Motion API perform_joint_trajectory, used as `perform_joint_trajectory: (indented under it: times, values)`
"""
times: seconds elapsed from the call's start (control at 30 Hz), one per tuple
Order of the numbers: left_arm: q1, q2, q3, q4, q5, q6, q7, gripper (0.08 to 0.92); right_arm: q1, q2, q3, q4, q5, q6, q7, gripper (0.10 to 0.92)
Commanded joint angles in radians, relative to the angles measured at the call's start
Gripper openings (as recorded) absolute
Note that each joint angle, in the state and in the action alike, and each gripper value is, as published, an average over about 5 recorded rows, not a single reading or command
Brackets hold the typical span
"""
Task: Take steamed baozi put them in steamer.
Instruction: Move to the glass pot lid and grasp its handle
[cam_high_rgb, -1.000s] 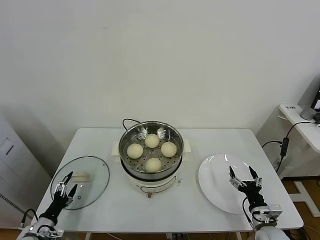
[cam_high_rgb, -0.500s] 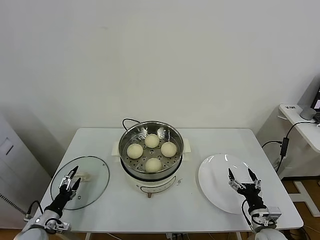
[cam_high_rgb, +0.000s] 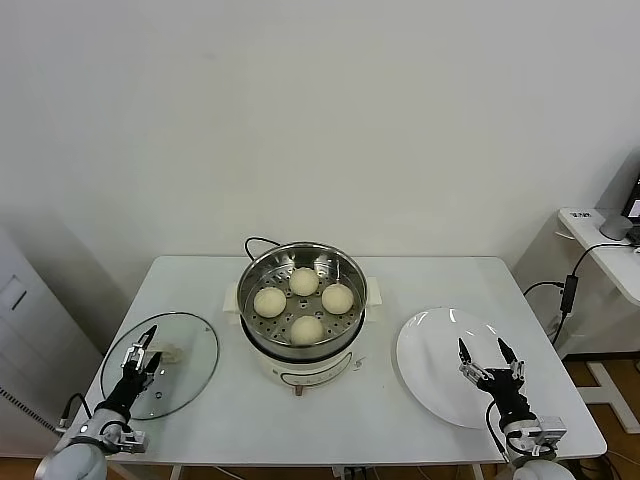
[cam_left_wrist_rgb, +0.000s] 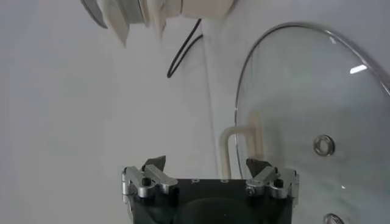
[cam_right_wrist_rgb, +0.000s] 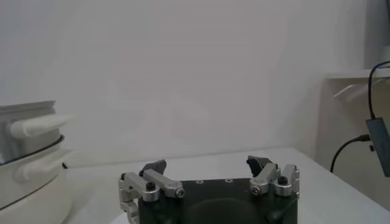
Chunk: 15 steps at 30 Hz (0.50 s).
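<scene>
Several cream-white baozi (cam_high_rgb: 305, 304) sit inside the shiny steel steamer (cam_high_rgb: 268, 260) on its white cooker base at the table's middle. My left gripper (cam_high_rgb: 146, 345) is open and empty, low at the front left, over the glass lid (cam_high_rgb: 185, 355). In the left wrist view the left gripper (cam_left_wrist_rgb: 209, 165) is open above the lid (cam_left_wrist_rgb: 304, 109) and its cream handle (cam_left_wrist_rgb: 226, 149). My right gripper (cam_high_rgb: 487, 355) is open and empty over the white plate (cam_high_rgb: 430, 350) at the front right. The right wrist view shows it (cam_right_wrist_rgb: 208, 165) open, with the steamer's base (cam_right_wrist_rgb: 30, 164) to one side.
A black cord (cam_high_rgb: 255, 242) runs from behind the cooker. A side desk (cam_high_rgb: 600, 235) with cables stands beyond the table's right edge. The white plate holds nothing.
My left gripper has moved forward a little, over the glass lid. My right gripper has barely moved. The baozi have not moved.
</scene>
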Motion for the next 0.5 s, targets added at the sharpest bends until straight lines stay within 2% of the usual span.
perform_joint_trajectory:
  times: [0.03,0.5]
  values:
    - [-0.032,-0.009,0.003,0.025,-0.026,0.006,0.025,0.796,0.002,0.004,-0.001,0.000,-0.003,0.000,-0.001,0.823]
    - [-0.008,-0.002,-0.010,-0.014,-0.070,-0.003,0.036,0.403,0.009,0.004,-0.003,-0.001,-0.009,-0.002,-0.002,0.823]
